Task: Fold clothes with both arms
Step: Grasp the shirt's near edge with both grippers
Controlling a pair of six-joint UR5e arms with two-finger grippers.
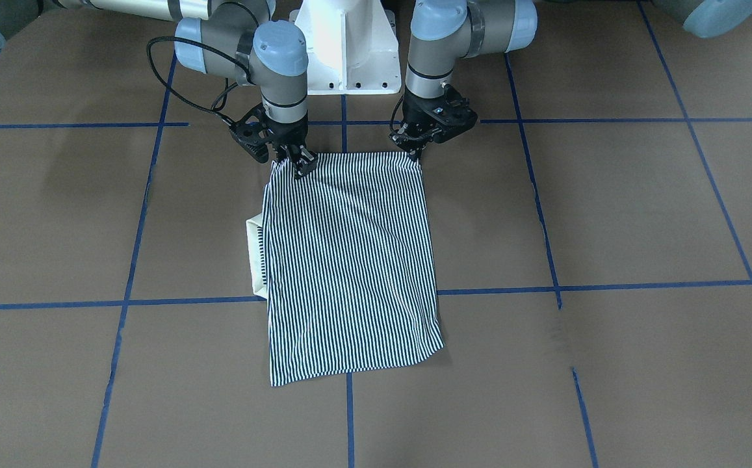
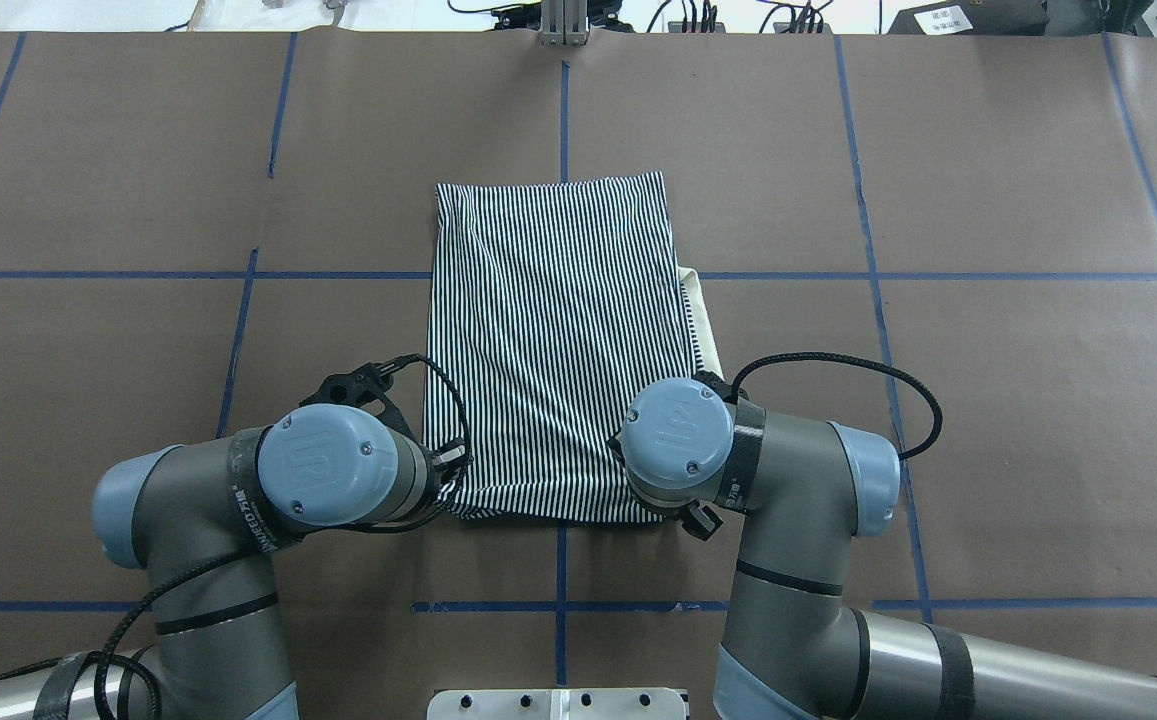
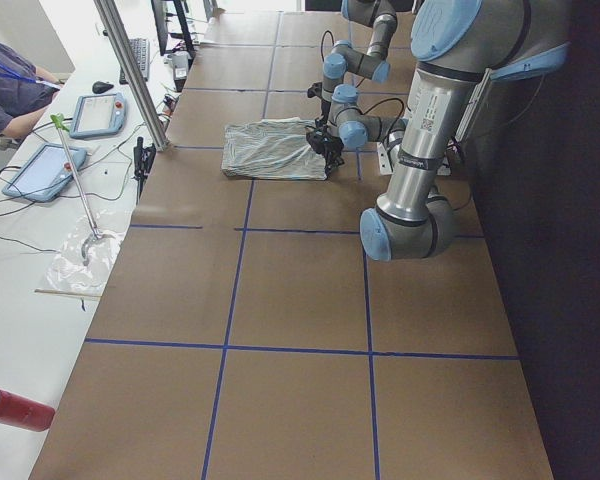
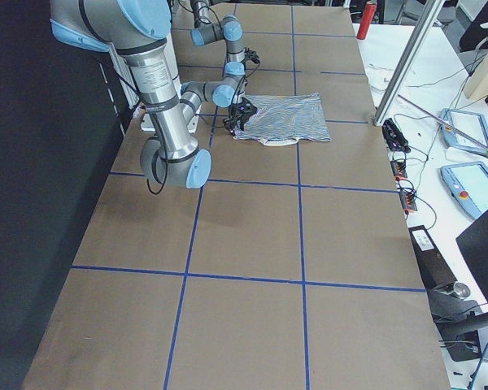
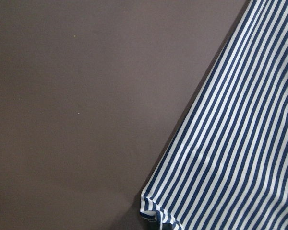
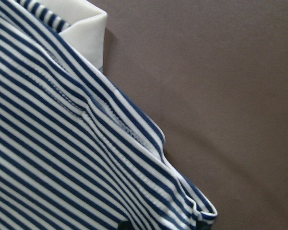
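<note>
The navy-and-white striped polo shirt lies folded into a long rectangle on the table, and it also shows in the overhead view. Its cream collar sticks out from under the edge on my right side. My left gripper is shut on the shirt's near corner on my left, which curls up in the left wrist view. My right gripper is closing on the other near corner. In the overhead view the wrists hide both grippers' fingers.
The table is covered in brown paper with blue tape lines. The white pedestal stands just behind the grippers. A black cable loops from the right wrist. Tablets and tools lie on the side bench.
</note>
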